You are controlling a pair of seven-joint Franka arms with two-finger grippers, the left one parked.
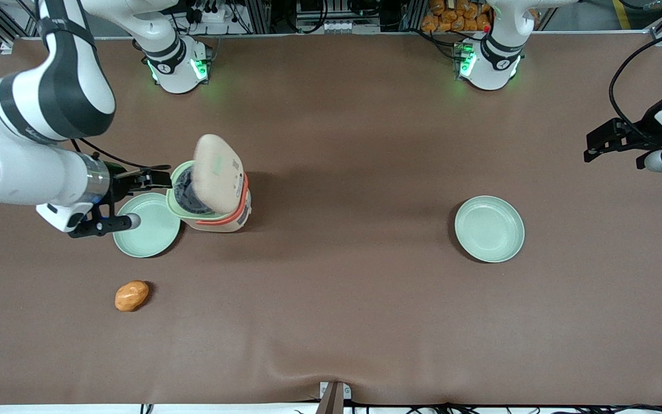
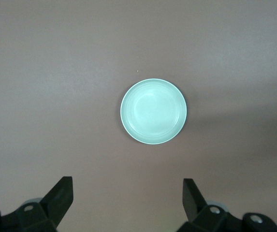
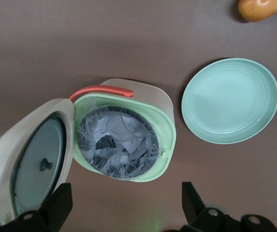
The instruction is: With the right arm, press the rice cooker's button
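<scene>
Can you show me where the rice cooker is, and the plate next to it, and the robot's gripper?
rice cooker (image 3: 165, 145): right wrist view, on its pale green rim.
plate (image 3: 230, 100): right wrist view, middle of the dish.
gripper (image 1: 156, 179): front view, at its tips beside the cooker, above the plate; fingers open.

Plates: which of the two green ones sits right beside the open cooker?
The plate under the pincer, touching the cooker. The other plate lies alone toward the parked arm's end.
</scene>
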